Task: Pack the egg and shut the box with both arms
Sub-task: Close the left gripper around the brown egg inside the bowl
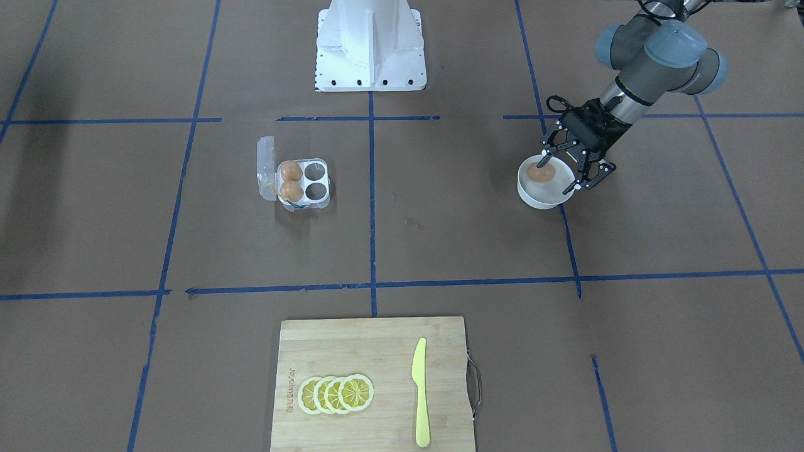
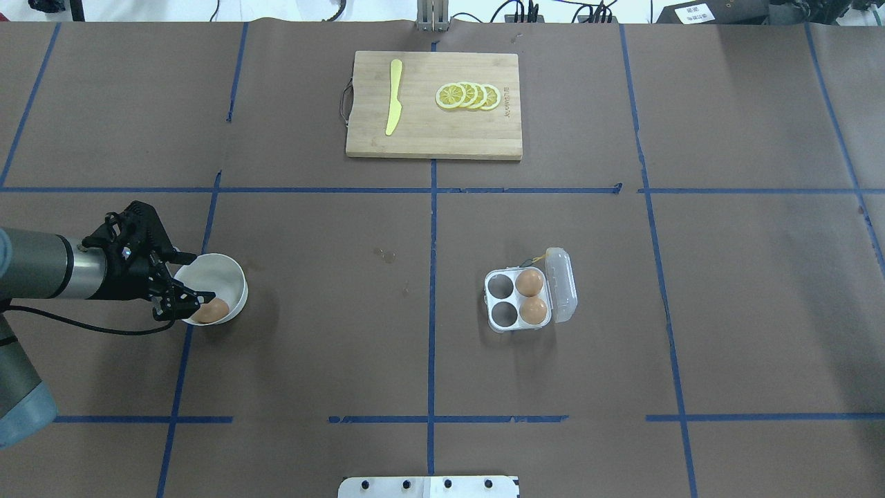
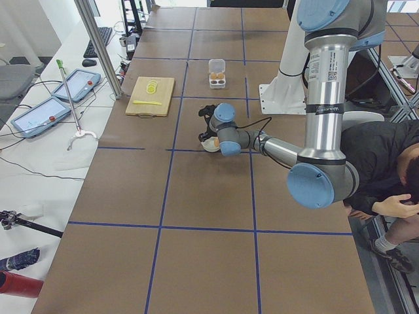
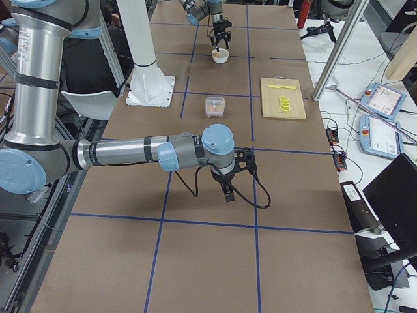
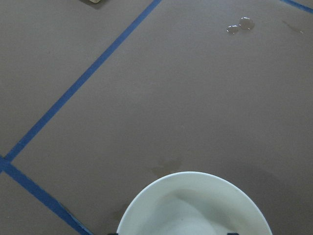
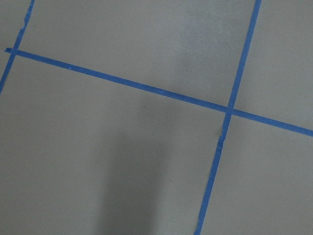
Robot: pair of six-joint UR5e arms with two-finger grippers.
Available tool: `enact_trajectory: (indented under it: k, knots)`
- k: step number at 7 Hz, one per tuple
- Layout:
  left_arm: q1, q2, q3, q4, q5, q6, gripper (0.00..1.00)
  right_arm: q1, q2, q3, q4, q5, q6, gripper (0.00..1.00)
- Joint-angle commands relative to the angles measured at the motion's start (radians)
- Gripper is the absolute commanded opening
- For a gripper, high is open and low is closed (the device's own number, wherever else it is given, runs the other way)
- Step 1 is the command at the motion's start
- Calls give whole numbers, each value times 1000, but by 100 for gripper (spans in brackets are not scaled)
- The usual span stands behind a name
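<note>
Looking down from the front-facing camera, where is the egg (image 1: 541, 171)?

Upper right of the frame, lying in a white bowl (image 1: 534, 198). It is small, smooth and orange-brown. The left gripper (image 1: 568, 164) hangs over the bowl with its jaws spread wide, pinching nothing.

And the box (image 1: 312, 182)?

Left of centre, clear plastic, with its lid (image 1: 266, 168) swung open to the left. Two packed eggs (image 1: 290, 171) fill the cells beside the lid.

What about from behind the robot?

It is mirrored. The bowl sits at middle left with the egg against its lower edge, close to the lower finger. The box is right of centre. At top centre a cutting board (image 2: 429, 131) carries a yellow knife (image 2: 394, 97) and lemon slices (image 2: 470, 96).

The side views?

From the left end, the near arm reaches the bowl at mid-frame. From the right end, the right gripper (image 4: 227, 194) points down over the table (image 4: 208, 248) at centre, well apart from the box. Its jaws stand wide open.

The wrist cameras?

The left shows the bowl's rim at the bottom edge, with the egg out of sight. The right shows only table and blue tape (image 6: 146, 88).
</note>
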Motion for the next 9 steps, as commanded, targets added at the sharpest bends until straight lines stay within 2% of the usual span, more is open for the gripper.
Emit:
enact_trajectory:
  k: [1,9]
  knots:
    - [17,-1,8,0,0,0,79,0,-1,-1,0,0,0,100]
    - [23,-7,49,1,2,0,77,0,-7,-5,0,0,-2,100]
